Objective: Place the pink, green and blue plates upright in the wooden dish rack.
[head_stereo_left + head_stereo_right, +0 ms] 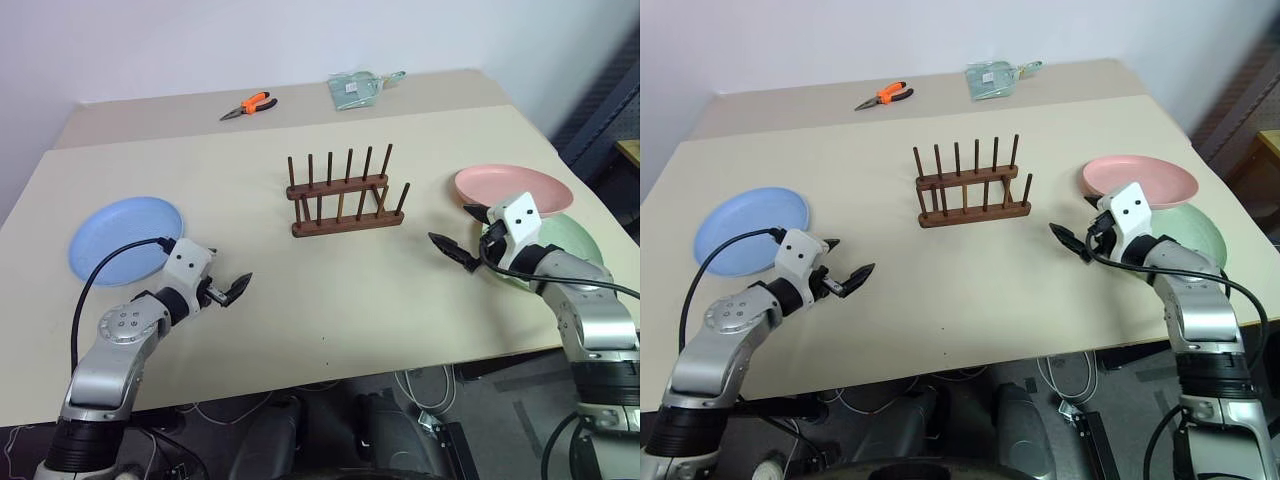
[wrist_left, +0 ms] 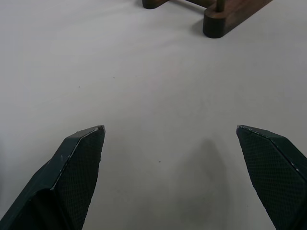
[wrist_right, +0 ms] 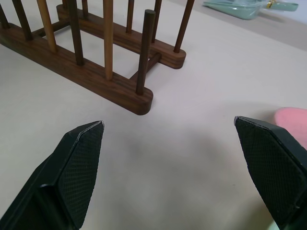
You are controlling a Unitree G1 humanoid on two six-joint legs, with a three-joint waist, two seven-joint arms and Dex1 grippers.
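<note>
- Left pincer (image 1: pixel 228 290): fingers apart, empty, over bare worktop (image 1: pixel 340 290); blue plate (image 1: pixel 125 238) flat just behind it.
- Right pincer (image 1: pixel 462 232): fingers apart, empty; green plate (image 1: pixel 572 240) flat beneath the arm, pink plate (image 1: pixel 512 187) seemingly overlapping its far edge.
- Wooden dish rack (image 1: pixel 345 195): mid-worktop, long axis left-right, pegs upright, no plates; its wood grain shows in the right wrist view.
- Far edge: pliers (image 1: pixel 248 105), clear packet (image 1: pixel 355 90).

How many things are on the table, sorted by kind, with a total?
Plates: 3, blue plate, pink plate, green plate
Wooden dish rack: 1
Orange-handled pliers: 1
Clear packet: 1
Total: 6
</note>
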